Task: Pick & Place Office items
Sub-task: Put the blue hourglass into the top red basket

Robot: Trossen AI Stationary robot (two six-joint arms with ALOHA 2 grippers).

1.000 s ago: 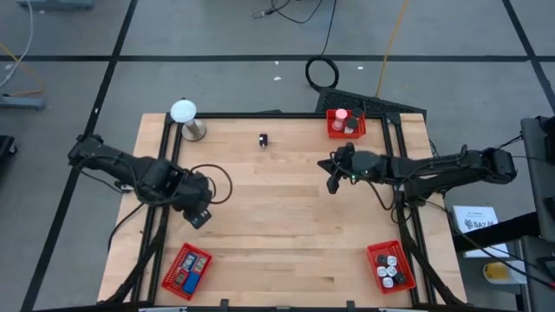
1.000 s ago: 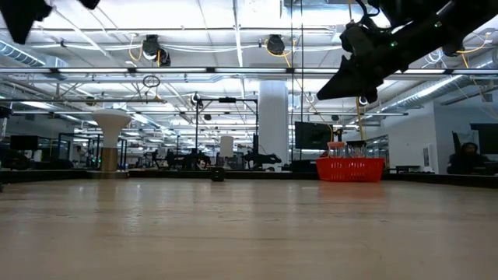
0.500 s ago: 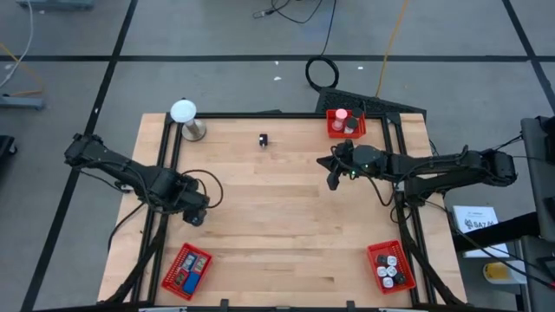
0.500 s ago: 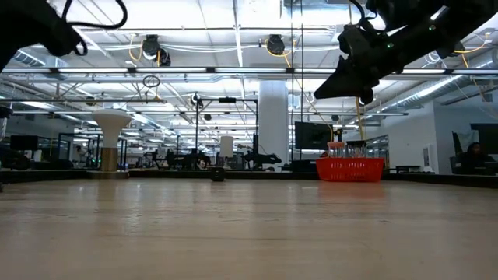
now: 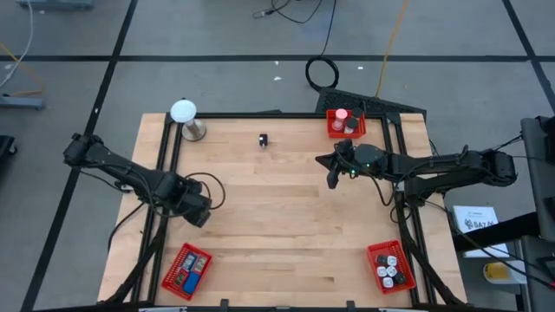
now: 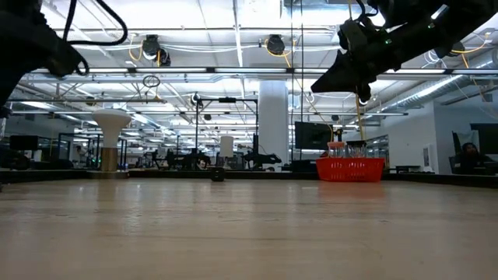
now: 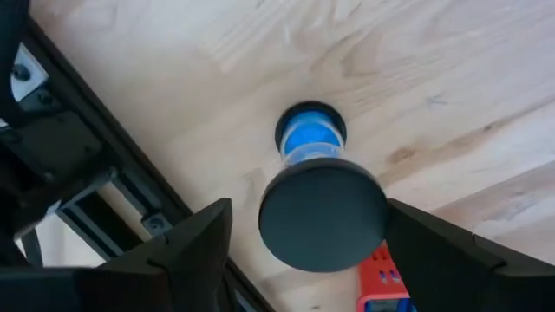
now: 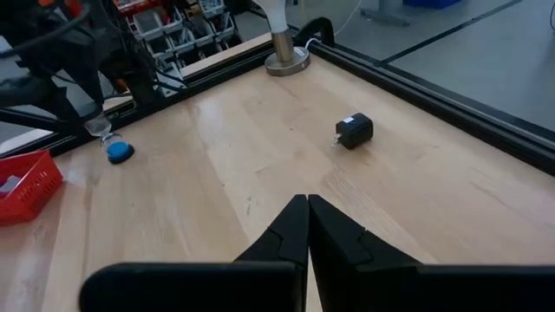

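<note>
Left wrist view: left gripper (image 7: 303, 251) spread wide over a blue sand timer standing on the table (image 7: 451, 95); right gripper (image 8: 307, 227) pressed together, empty.

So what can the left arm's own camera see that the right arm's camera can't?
Only the left wrist view shows its open left pincer hanging directly over the blue sand timer. Only the right wrist view shows the shut right pincer, a black plug adapter lying alone, and the metal stand at the table corner. Both show the blue sand timer, the wooden table and a red basket.
</note>
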